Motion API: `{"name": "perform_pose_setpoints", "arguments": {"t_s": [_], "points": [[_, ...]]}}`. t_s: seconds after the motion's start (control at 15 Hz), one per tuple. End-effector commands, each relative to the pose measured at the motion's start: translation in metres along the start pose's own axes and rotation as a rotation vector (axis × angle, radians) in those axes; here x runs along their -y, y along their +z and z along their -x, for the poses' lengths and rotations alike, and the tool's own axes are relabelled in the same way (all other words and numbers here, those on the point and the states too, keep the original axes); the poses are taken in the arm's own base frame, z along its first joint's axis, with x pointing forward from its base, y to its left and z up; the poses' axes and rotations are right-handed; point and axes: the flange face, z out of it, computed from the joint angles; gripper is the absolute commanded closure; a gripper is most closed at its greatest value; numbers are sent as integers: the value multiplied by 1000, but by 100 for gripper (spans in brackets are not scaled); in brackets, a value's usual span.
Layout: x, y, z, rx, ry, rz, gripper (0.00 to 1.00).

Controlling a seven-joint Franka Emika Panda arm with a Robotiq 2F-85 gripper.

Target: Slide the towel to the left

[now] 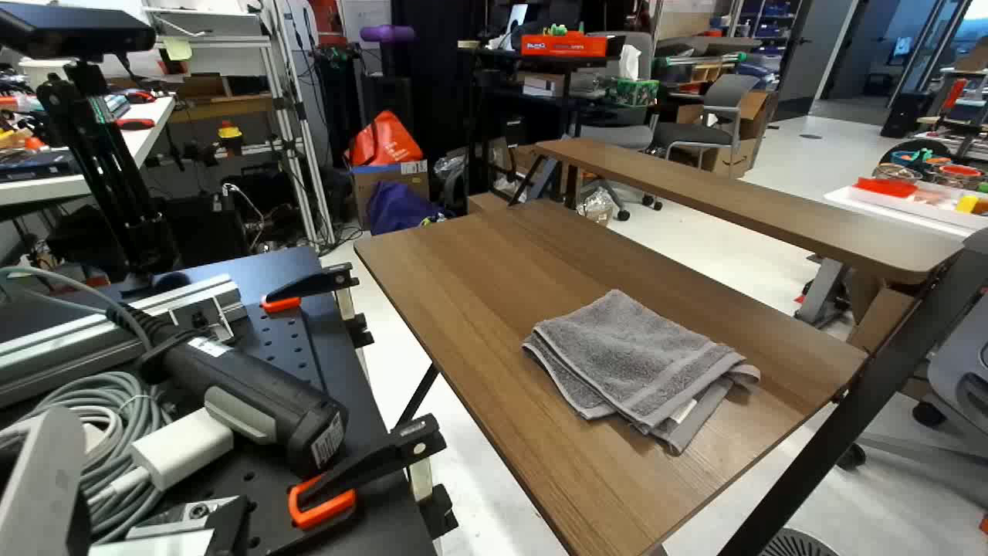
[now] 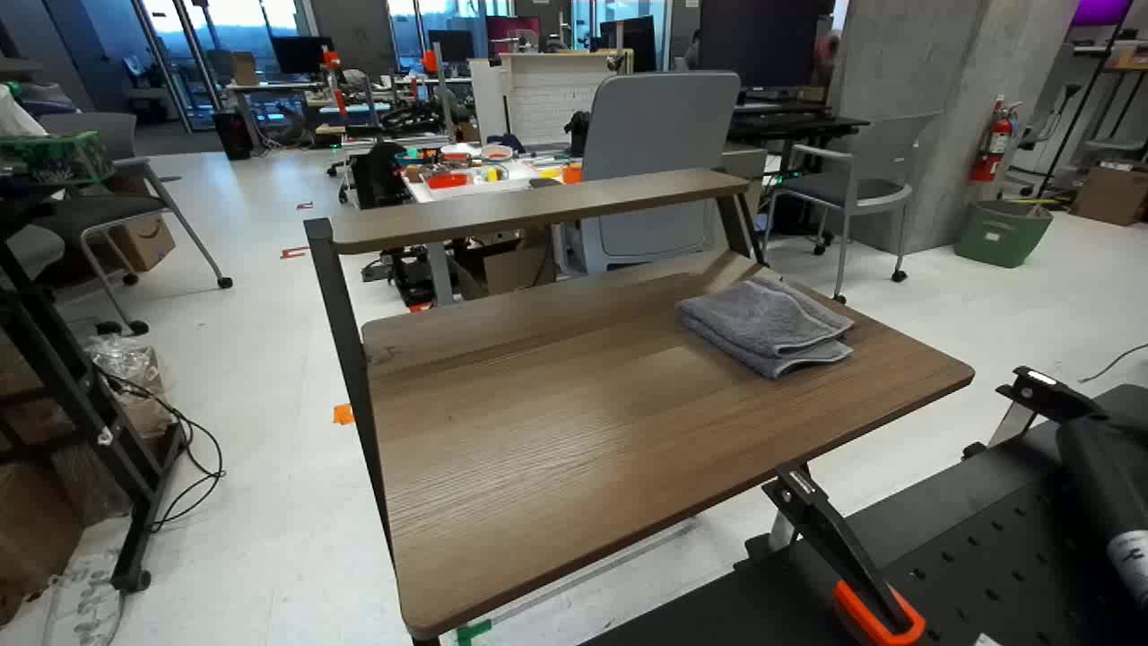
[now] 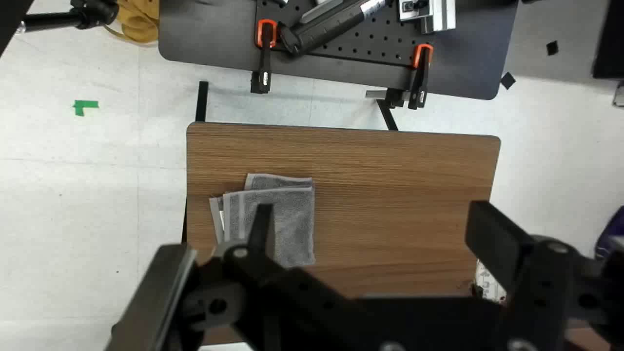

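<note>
In the wrist view the towel [image 3: 287,219] lies below and left of the end effector [image 3: 374,222], partly hidden by the left of its two fingers [image 3: 262,222]. Those fingers stand wide apart and have hold of nothing. Folded close to square, the towel has no clear long axis, and its layers are uneven at the left. The end effector does not show in either exterior view, so it probably hangs well above the surface [image 3: 399,195]; it is the only one here. In an exterior view the towel [image 2: 767,325] sits toward the right end of the surface, most of which runs to its left, a direction that reads as right in the wrist view. The task's left likely means that way, and the move calls for reaching the towel first.

As for containers, a white tray [image 1: 918,208] at far right holds a yellow piece [image 1: 967,204] and other things too small to name. A cardboard box [image 1: 386,174] has an orange bag [image 1: 386,139] in or on it; I cannot tell which. A green bin [image 2: 1003,235] stands far right, contents unclear.
</note>
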Motion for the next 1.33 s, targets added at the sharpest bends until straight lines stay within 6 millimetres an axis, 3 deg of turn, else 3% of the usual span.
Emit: {"name": "perform_pose_setpoints", "arguments": {"t_s": [0.0,0.27,0.53,0.87,1.27], "points": [[0,-1,0,0,0,0,0],[-8,15,-31,-53,42,29,0],[-17,55,-70,-70,50,76,0],[-40,132,-124,-59,48,117,0],[-60,238,-166,30,39,84,0]]}}
